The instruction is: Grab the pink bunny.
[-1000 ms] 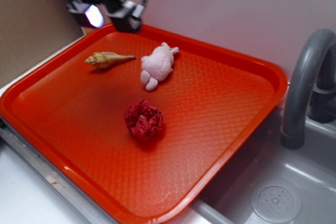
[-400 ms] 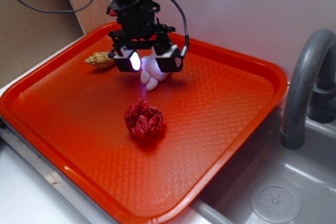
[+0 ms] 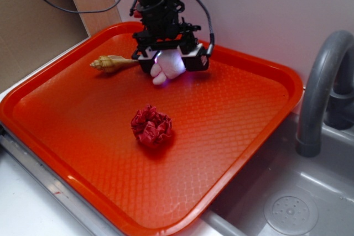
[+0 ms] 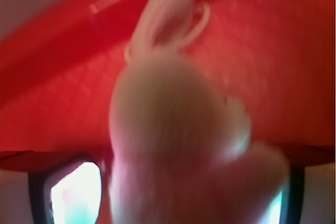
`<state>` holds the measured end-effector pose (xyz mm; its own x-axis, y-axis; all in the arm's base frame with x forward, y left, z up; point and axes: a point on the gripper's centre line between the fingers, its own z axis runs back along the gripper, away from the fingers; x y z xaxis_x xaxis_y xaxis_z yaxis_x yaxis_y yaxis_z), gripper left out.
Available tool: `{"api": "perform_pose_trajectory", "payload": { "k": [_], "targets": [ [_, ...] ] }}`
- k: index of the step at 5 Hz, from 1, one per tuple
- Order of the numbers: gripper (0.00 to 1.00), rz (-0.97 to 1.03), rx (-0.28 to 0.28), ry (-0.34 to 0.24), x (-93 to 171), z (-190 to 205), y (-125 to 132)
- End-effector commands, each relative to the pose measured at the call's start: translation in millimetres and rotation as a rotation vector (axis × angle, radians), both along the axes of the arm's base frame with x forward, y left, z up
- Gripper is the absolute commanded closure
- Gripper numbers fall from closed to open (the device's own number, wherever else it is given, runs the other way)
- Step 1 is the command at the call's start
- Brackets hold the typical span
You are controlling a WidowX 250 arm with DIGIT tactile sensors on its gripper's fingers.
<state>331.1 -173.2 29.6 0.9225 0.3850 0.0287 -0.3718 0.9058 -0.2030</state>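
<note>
- Since a second ago the black robot gripper (image 3: 166, 64) has come from the tray's far-left corner down over the small pale pink plush bunny (image 3: 167, 67); the bunny has shifted slightly toward the tray's back rim, the seashell and red ball lie where they were.
- Exterior view: the bunny lies on the far part of the orange-red textured plastic tray (image 3: 238, 136), near its back rim, with the gripper directly above it and a finger on each side.
- The fingers stand at about the bunny's width, one to its left and one to its right; whether they press on the plush cannot be told from here.
- A golden spiral seashell (image 3: 113, 63) lies just left of the gripper, its pointed end toward the bunny.
- A dark red ruffled ball (image 3: 151, 126) sits nearer the tray's middle, well apart from the bunny.
- A grey curved tap (image 3: 323, 81) stands at the right, above a grey sink (image 3: 290, 211).
- Wrist view: blurred, the bunny (image 4: 178, 135) fills the frame, ears pointing up toward the tray rim (image 4: 47, 51).
- Dark finger (image 4: 39, 192) edges show at both lower corners, flanking the body, seemingly close against it.
</note>
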Motion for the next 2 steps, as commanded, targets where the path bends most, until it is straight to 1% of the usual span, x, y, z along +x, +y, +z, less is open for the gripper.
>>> {"api": "perform_pose_trajectory", "payload": {
  "k": [1,2],
  "targets": [
    [1.00,-0.125,0.148,-0.001,-13.1,3.1,-10.4],
    [1.00,-0.240,0.208,-0.038,-36.5,33.3,-4.4]
  ]
}}
